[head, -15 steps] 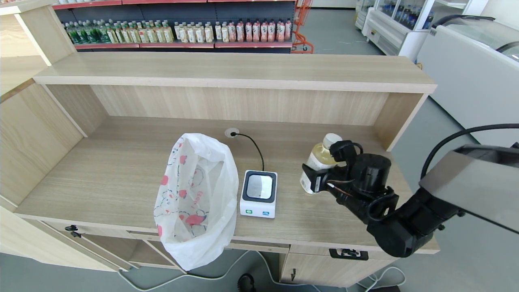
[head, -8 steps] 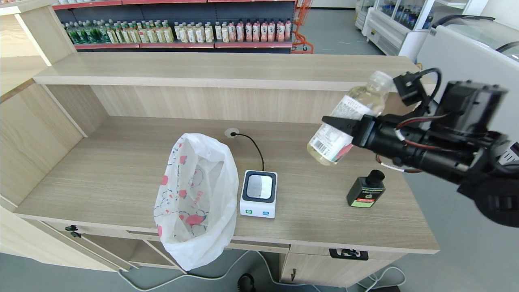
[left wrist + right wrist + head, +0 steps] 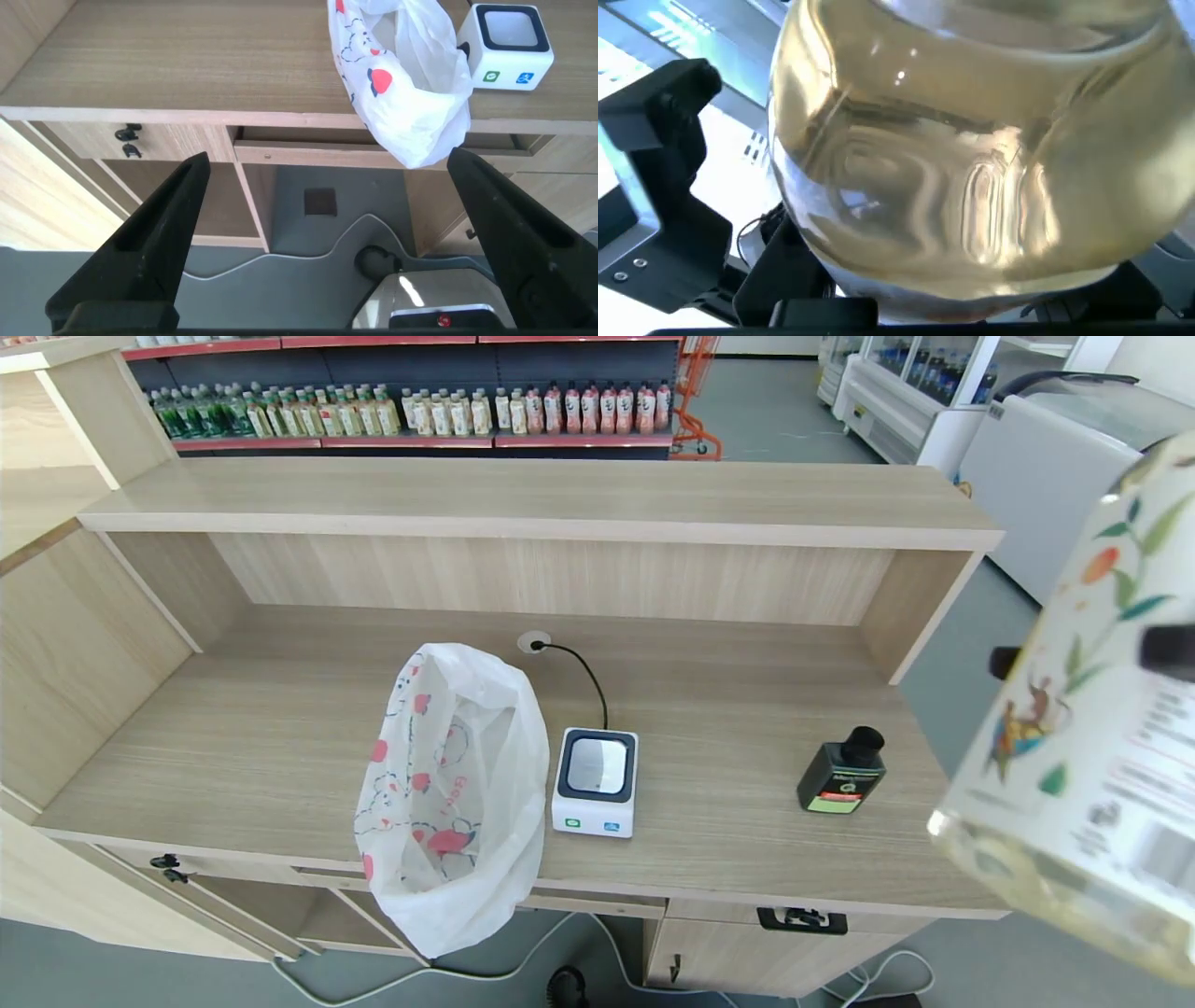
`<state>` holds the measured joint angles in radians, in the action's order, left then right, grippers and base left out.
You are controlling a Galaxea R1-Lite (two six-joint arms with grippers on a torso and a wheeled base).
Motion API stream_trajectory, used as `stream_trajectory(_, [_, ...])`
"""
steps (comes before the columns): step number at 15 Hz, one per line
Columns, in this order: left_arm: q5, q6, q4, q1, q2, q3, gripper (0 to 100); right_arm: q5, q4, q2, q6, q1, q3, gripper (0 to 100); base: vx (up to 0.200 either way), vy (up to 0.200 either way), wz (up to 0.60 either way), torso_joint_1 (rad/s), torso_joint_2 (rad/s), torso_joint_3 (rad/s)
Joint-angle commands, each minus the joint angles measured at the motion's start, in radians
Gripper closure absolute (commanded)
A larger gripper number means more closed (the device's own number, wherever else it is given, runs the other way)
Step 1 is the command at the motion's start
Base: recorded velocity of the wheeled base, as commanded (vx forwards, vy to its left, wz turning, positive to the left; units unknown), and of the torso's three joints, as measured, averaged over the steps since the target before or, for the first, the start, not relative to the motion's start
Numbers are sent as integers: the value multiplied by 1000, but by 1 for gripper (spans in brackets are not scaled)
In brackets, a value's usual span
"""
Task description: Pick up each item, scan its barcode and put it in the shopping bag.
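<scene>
My right pincer [image 3: 1083,655] is clamped on the drink bottle [image 3: 1074,756]. I hold it tilted in the air at the right side of the counter [image 3: 280,728], well above the wood and very near my head camera. The bottle is clear plastic filled with a pale yellow liquid. A white label wraps its body, printed with green leaves, an orange fruit shape and a small coloured figure, and beside these sit blocks of fine print too blurred to make out. In my right wrist view its rounded base faces the camera, with moulded ridges in the plastic and the liquid showing pale gold through it.

My left pincer [image 3: 327,252] hangs low in front of the counter, jaws wide apart.

The shopping bag [image 3: 453,793] is white with red and outline cartoon prints. Its mouth is open and it drapes over the counter's front edge. Just to its right sits the barcode scanner [image 3: 596,782], a white box with its dark window facing up and a black cable running to the back of the counter. A dark bottle [image 3: 840,775] with a black cap and a green and red label stands upright farther right, well apart from the scanner.
</scene>
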<state>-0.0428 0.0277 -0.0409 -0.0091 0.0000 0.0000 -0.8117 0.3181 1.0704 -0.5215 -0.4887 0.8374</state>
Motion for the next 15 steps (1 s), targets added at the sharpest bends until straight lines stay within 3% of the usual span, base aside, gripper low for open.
stream_trajectory(1, [0,0,-1,0,2,0,0,-9,-10,-102,-2,-40,-9,100,0,0,0,0,0,0])
stream_trajectory(4, [0,0,1,0,2,0,0,-26,-97,-127,0,-51,12,100,0,0,0,0,0,0])
stream_trajectory(15, [0,0,-1,0,2,0,0,-26,-120,-141,1,-64,2,100,0,0,0,0,0,0])
